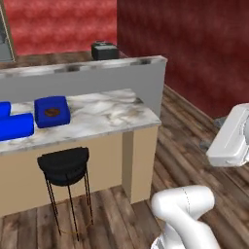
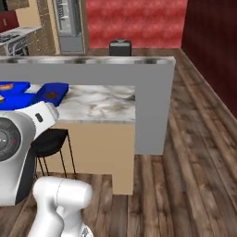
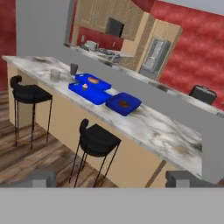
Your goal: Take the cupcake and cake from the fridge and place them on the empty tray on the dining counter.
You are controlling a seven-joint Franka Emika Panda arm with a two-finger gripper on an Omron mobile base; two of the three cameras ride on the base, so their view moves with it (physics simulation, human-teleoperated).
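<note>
My gripper [image 3: 113, 179] is open with nothing between its fingertips, held well back from the dining counter [image 3: 162, 133] and looking along it. Three blue trays lie in a row on the marble. The middle tray [image 3: 97, 94] carries a tiny reddish item [image 3: 84, 86], too small to tell whether it is the cupcake or the cake. The near tray [image 3: 123, 103] [image 1: 52, 111] holds a dark item and the far tray [image 3: 89, 79] an orange one. A tall grey unit that looks like the fridge [image 3: 154, 54] [image 2: 69, 23] stands far behind the counter.
Black stools [image 3: 98, 140] [image 3: 26, 92] [image 1: 63, 165] stand along the counter's front. A grey raised wall [image 1: 97, 78] backs the counter, with a dark box [image 1: 103, 50] beyond it. Two cups [image 3: 73, 68] sit at the counter's far end. Open wooden floor lies to the right.
</note>
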